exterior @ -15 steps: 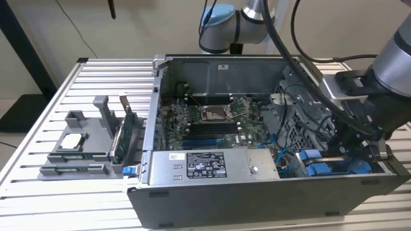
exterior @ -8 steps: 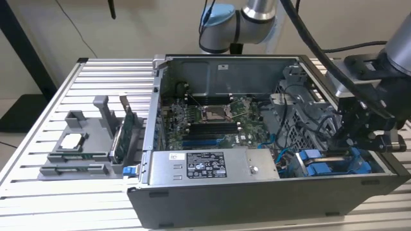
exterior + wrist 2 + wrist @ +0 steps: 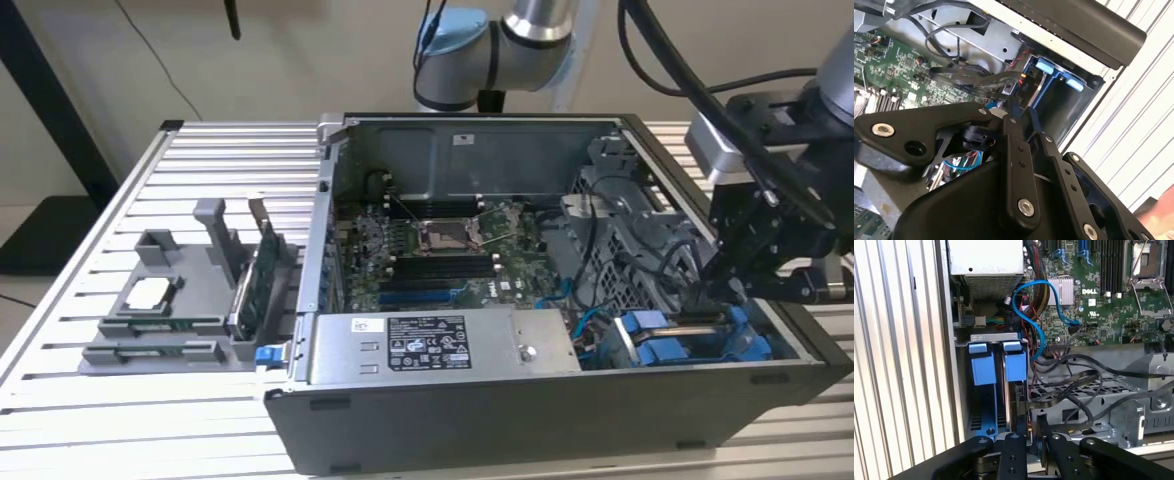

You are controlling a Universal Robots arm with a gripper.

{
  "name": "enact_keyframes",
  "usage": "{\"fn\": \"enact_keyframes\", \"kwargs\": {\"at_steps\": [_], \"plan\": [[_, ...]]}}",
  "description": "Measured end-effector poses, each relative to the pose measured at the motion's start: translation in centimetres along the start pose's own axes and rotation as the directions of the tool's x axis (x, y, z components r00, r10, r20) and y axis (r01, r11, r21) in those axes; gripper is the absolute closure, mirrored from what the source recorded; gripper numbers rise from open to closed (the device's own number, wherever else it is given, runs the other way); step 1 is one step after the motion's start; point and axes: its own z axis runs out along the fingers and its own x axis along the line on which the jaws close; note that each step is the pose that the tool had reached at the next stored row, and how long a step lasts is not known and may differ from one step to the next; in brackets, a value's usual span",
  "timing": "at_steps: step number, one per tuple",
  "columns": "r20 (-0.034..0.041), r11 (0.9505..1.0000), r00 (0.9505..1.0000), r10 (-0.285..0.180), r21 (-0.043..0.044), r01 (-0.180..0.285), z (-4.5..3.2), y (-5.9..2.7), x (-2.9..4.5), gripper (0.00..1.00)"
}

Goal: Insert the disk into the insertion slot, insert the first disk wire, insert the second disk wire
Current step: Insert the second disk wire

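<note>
The insertion slot [image 3: 667, 340] is a grey metal bay with blue fittings [image 3: 982, 369] at the case's front corner, on the exterior view's right. The disk [image 3: 1018, 401] stands on edge inside the slot, under the second blue tab. My gripper [image 3: 707, 300] reaches down into this corner. In both wrist views its black fingers close in on the disk's rear edge, where a flat black disk wire [image 3: 1069, 385] ends in a connector. The gripper [image 3: 1031, 422] looks shut on that connector [image 3: 1023, 84]. The joint between connector and disk is hidden by the fingers.
A green motherboard [image 3: 441, 240] fills the case floor, with a power supply [image 3: 441, 345] along the front. A blue cable [image 3: 1034, 315] and loose black cables loop beside the bay. A grey fixture [image 3: 174, 300] with parts stands on the slatted table [image 3: 134, 420] at the exterior view's left.
</note>
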Motion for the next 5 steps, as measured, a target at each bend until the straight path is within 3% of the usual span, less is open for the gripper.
{"fn": "enact_keyframes", "kwargs": {"at_steps": [5], "plan": [[-0.0004, 1.0000, 1.0000, 0.000, 0.0000, 0.000, -0.13, -0.01, -0.02, 0.76]]}}
